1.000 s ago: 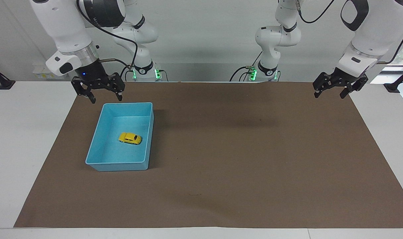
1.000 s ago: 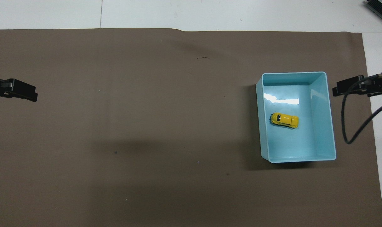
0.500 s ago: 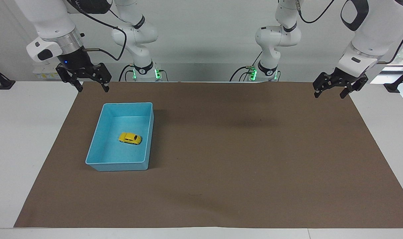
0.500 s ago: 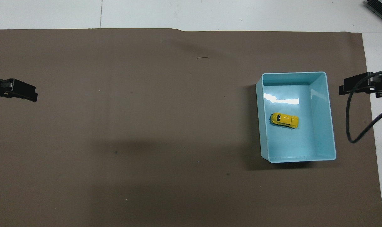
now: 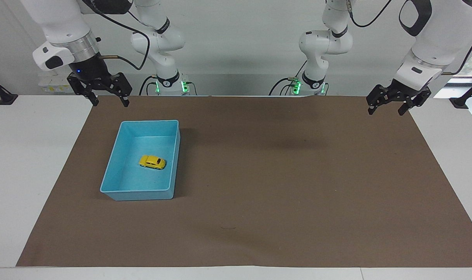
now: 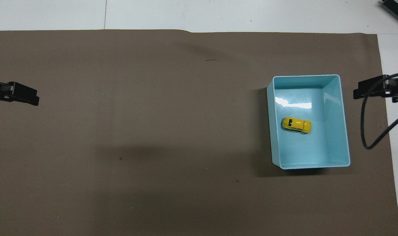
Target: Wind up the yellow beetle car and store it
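Yellow beetle car [image 5: 153, 162] on the floor of the blue bin [image 5: 116, 166], at the right arm's end of the brown mat [image 5: 282, 175]; facing view, left to right: right gripper [image 5: 108, 101] raised by the mat's corner near the bin, fingers spread wide and empty; left gripper [image 5: 387, 109] likewise wide and empty; overhead view shows only gripper tips at its edges, but the car's roof and the bin's glossy floor plainly.

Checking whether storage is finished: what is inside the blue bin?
Only the yellow beetle car sits on the floor of the blue bin, on its wheels and near the middle. Nothing else shows inside; the floor under the car is covered.
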Controlling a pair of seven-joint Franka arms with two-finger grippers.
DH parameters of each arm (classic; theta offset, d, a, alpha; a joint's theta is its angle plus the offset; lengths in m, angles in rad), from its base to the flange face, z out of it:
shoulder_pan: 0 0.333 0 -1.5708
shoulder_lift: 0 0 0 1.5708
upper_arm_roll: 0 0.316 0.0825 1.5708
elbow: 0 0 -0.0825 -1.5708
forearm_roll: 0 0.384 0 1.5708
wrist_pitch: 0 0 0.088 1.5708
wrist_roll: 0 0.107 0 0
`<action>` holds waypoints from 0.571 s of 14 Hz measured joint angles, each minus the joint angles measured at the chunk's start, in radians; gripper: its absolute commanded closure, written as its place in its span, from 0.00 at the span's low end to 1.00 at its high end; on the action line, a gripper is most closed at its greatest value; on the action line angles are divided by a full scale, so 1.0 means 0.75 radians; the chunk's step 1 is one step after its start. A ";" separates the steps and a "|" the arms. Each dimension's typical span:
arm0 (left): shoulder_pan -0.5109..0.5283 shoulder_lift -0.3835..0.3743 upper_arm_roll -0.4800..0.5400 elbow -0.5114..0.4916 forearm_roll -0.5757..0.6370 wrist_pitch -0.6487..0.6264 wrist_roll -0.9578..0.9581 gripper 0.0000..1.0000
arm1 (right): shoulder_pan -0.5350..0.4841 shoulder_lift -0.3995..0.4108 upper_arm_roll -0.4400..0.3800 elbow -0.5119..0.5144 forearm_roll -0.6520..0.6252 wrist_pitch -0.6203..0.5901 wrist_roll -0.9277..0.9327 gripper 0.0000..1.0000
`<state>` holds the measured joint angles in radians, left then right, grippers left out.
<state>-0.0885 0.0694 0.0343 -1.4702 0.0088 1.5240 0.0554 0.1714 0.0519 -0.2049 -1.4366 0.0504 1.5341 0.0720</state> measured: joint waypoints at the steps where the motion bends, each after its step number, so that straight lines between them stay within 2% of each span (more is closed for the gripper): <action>1: 0.000 0.000 0.000 0.000 0.000 0.000 0.000 0.00 | 0.000 0.000 -0.002 0.001 -0.002 0.000 0.000 0.00; 8: 0.000 0.000 -0.001 0.000 0.000 0.000 0.000 0.00 | 0.008 0.000 0.008 0.004 -0.015 -0.001 -0.008 0.00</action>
<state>-0.0885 0.0694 0.0335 -1.4702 0.0088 1.5240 0.0554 0.1776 0.0519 -0.1992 -1.4338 0.0393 1.5330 0.0658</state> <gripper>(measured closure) 0.000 0.000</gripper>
